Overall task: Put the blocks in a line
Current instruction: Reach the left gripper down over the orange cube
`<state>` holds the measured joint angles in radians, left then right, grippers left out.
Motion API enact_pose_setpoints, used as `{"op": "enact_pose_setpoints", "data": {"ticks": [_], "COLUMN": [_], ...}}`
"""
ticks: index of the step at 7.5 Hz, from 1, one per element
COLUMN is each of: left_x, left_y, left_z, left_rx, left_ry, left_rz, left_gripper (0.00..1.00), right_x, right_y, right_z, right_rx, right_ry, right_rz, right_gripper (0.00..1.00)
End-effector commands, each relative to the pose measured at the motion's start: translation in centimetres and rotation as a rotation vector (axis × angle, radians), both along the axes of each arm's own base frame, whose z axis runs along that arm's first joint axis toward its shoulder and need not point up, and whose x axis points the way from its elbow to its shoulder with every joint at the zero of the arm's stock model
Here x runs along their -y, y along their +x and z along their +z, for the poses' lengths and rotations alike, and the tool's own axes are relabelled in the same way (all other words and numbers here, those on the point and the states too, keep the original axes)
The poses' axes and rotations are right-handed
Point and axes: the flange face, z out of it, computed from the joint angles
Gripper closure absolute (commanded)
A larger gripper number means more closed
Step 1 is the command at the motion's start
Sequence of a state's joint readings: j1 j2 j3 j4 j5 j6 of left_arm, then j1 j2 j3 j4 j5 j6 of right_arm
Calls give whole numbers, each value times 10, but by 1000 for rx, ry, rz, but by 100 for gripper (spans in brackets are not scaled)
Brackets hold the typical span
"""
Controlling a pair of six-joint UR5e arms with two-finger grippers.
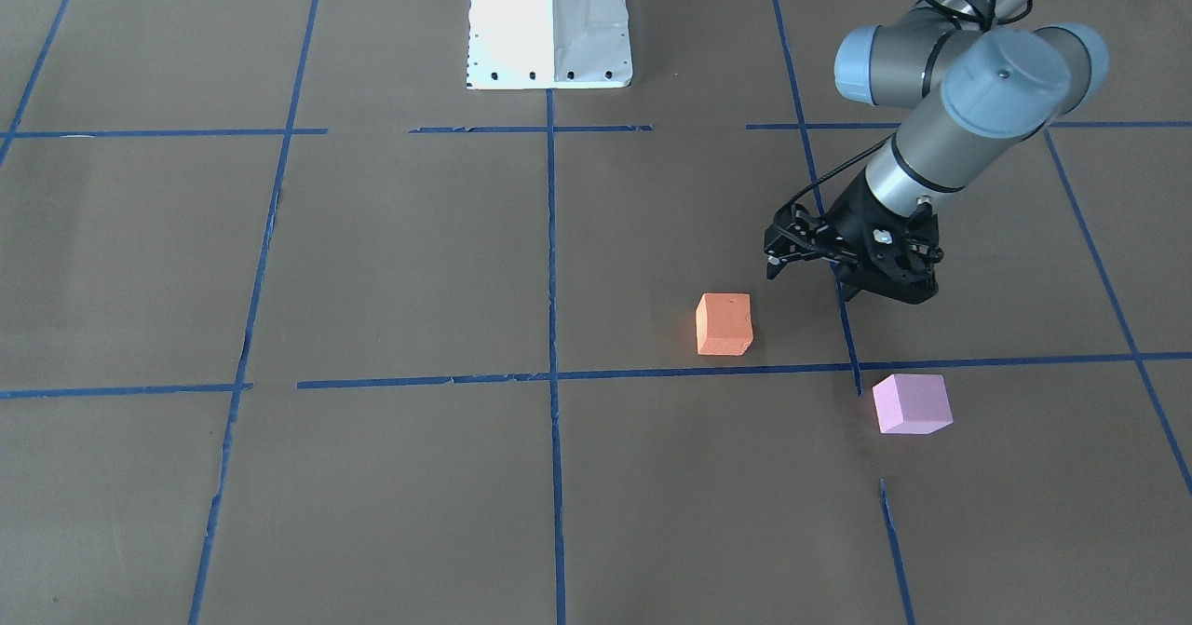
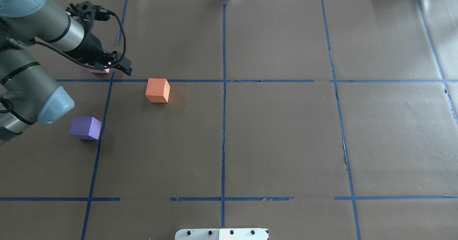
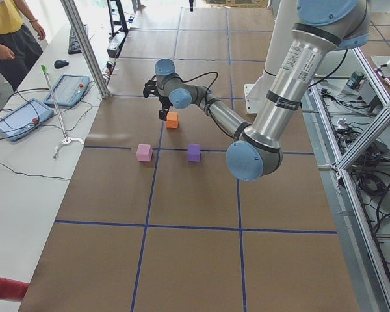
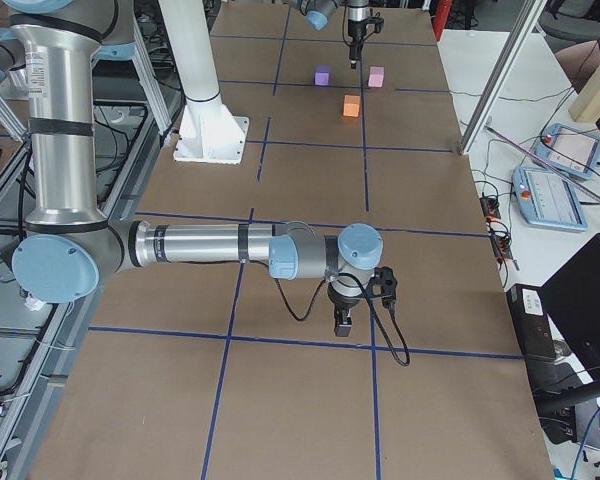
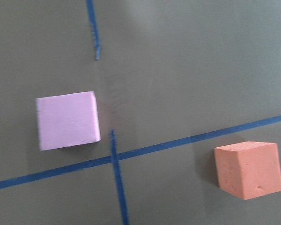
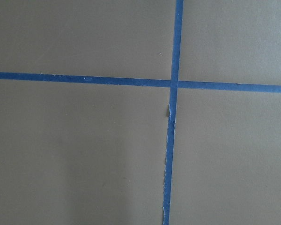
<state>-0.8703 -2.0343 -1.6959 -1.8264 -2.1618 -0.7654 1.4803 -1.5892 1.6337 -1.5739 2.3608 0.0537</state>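
Right end effector point(image 4: 345, 322), on the near arm, hangs low over the worktop point(image 4: 460, 400) beside a tape crossing point(image 4: 372, 346). Left end effector point(image 4: 353, 52), far, appears between purple block point(image 4: 322, 74) and pink block point(image 4: 376, 76). The orange block point(image 4: 352, 106) lies nearer.

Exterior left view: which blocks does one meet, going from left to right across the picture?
pink block → orange block → purple block

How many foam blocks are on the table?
3. The orange block is nearest the table's middle; the purple block is nearest the robot base; the pink block is farthest out, by a tape crossing. None seems hidden.
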Motion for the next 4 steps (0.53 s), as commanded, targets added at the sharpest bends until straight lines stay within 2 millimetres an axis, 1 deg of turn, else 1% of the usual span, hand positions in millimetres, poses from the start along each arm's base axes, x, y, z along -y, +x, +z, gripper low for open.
{"op": "enact_pose_setpoints", "data": {"ticks": [1,2,3,4], "left_x": [-11,-6,0,-2], "left_y": [41,53,61,72], "left_z": [-4,-10,-9,-4], "left_rx": [27,24,34,42], "left_ry": [-27,-42,-55,-102], "left_rz": [-31,-35,-37,-55], "left_gripper": [1,1,1,1], "right_x": [0,0,0,0], "right_y": [0,0,0,0], "right_z": [0,0,0,0], "right_rx": [0,0,0,0], "right_ry": [0,0,0,0], "right_rz": [0,0,0,0], "right_gripper": [0,0,0,0]}}
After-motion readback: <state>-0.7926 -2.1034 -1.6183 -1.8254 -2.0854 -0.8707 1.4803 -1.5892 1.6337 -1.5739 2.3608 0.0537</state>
